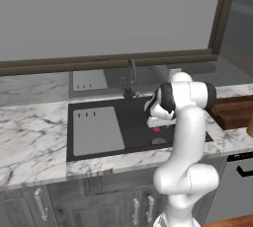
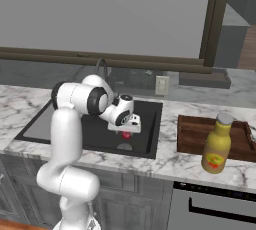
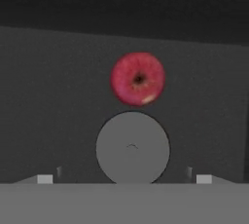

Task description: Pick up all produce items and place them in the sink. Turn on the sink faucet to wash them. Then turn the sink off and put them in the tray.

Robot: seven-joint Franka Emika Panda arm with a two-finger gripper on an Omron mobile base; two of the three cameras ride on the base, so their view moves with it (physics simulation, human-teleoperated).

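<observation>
The red apple [image 3: 138,79] lay on the black floor of the sink [image 1: 133,122], just beside the round grey drain [image 3: 132,148] and free of any grip. The pincer [image 3: 124,178] hung above the drain, short of the apple, with its jaws wide apart, one tip showing far to each side of the drain and neither touching the fruit. From the base cameras the apple [image 2: 126,135] peeked out right under the white hand. A light-grey panel [image 1: 97,131] covered the left part of the basin, and the dark curved faucet [image 1: 131,78] stood behind it. Well off to the right on the marble counter [image 2: 170,161] sat the brown wooden tray [image 2: 192,133], with a yellow bottle [image 2: 218,145] in front of it.
</observation>
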